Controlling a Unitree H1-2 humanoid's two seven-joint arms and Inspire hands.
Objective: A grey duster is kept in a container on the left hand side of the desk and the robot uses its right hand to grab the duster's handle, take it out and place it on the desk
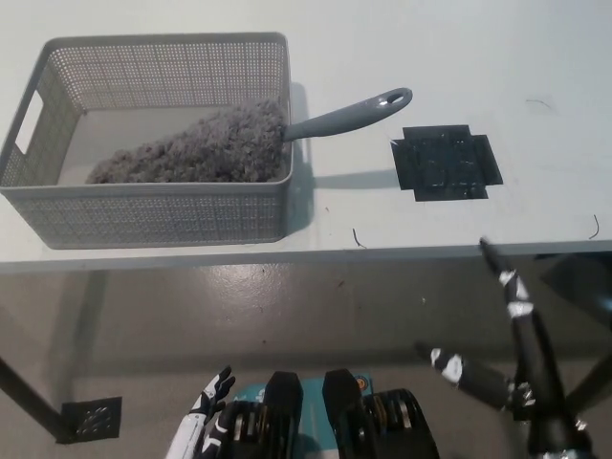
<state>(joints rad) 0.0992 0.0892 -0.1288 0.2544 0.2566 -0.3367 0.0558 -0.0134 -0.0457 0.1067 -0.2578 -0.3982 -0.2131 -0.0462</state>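
One grey duster lies in the container, handle poking over its right wall; the black right hand hangs below and right of it, fingers spread, holding nothing. The white left hand rests below the container, open or closed I cannot tell. A crooked pull could drag the light container across the smooth white desk toward the grey floor.

White desk fills the upper half, its front edge running straight across. 1 black taped square sits on it, right of centre, plus a few thin dark scuffs. Below, the grey, glossy floor catches soft light. Lower left: 1 dark desk leg, with a square floor grate just beside it.
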